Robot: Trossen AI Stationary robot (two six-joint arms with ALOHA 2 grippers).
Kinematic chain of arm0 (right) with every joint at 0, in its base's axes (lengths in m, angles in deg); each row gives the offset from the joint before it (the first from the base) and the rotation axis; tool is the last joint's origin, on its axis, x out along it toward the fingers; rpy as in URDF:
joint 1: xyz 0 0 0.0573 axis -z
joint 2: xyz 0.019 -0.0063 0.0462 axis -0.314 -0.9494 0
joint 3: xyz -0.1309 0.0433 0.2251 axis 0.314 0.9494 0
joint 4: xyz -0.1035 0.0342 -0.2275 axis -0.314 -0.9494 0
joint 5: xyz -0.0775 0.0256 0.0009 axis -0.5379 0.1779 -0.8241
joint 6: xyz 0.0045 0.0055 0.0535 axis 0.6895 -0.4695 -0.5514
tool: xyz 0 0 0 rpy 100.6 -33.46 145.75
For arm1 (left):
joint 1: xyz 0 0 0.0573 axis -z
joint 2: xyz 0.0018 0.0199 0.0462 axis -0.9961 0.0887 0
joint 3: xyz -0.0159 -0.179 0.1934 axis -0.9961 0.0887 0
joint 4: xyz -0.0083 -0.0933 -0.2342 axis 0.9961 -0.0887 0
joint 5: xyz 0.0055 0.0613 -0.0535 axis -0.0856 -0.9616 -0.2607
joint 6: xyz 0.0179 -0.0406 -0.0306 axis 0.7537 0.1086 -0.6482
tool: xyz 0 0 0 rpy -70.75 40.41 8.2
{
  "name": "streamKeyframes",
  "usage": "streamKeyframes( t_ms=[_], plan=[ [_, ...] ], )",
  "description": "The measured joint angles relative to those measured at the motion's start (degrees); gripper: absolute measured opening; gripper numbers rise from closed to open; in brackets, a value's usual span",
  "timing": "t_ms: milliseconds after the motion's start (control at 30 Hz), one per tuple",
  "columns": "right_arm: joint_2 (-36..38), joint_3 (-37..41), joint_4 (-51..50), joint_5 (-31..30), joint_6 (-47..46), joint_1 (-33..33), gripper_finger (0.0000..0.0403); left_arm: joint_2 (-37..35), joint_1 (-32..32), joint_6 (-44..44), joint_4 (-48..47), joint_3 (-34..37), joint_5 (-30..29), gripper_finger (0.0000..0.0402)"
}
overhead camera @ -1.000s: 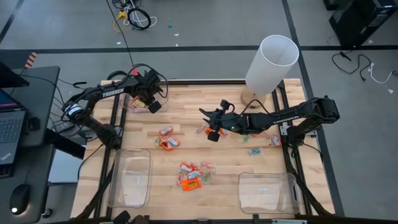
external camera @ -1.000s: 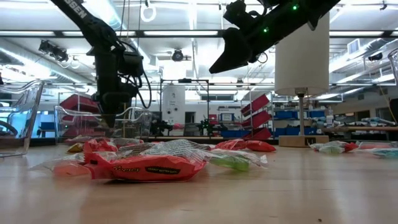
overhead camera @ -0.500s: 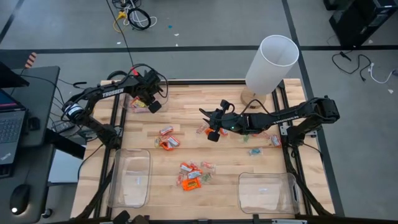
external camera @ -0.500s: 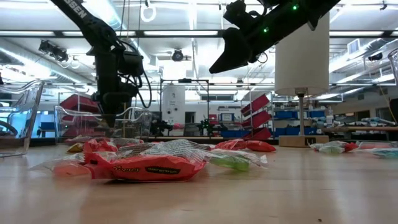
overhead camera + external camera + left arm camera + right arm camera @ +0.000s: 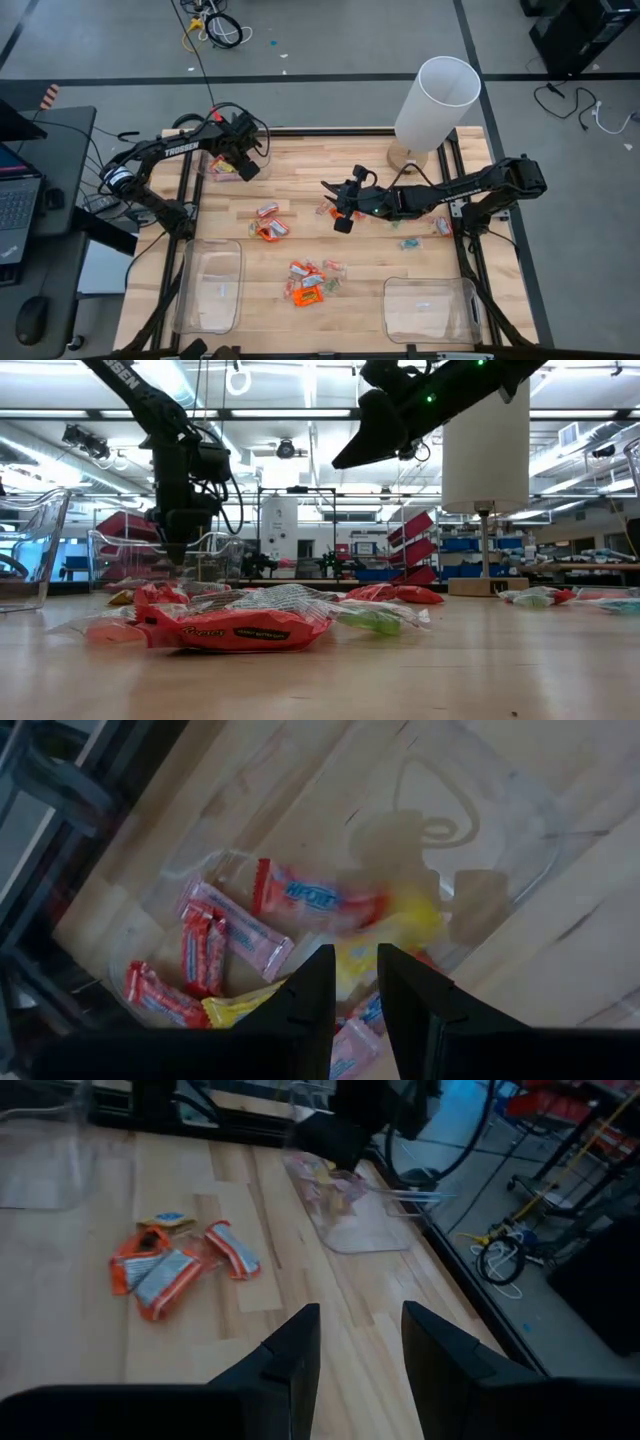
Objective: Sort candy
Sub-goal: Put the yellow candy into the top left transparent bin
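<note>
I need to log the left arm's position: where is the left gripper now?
In the high view, the left gripper hangs over the clear bin at the table's far left corner, above the pink and yellow candy inside it.

Glossy crinkled candy (image 5: 235,628) wrappers, clear plastic bin (image 5: 212,288), pale wood table (image 5: 300,165)

bins (image 5: 209,288): 3 | lamp (image 5: 433,105): 1 | arms: 2 | candy (image 5: 308,283): many, uncounted

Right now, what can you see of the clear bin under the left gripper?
The clear bin is a transparent plastic tub, upright, at the table's far left corner. It holds pink, red and yellow wrapped candy. The left gripper hangs just above it, slightly open, empty; whether it touches the bin can't be told.
</note>
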Motion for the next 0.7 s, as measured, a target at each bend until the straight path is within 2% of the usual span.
streamKeyframes(
  t_ms=[233,467,700],
  plan=[
    [0.1,0.0,0.0,0.0,0.0,-1.6,0.0128,0.0,0.0,-0.2,-1.5,-0.7,-0.9,0.0082],
    [2.0,-1.6,-0.1,0.0,0.5,-4.2,0.0128,-1.8,1.8,-0.4,-8.7,-9.1,-0.9,0.0082],
    [2.3,-6.3,-4.3,9.1,-1.3,-7.2,0.0128,-9.2,8.2,-2.6,-9.3,-14.5,-0.8,0.0081]
  ],
)
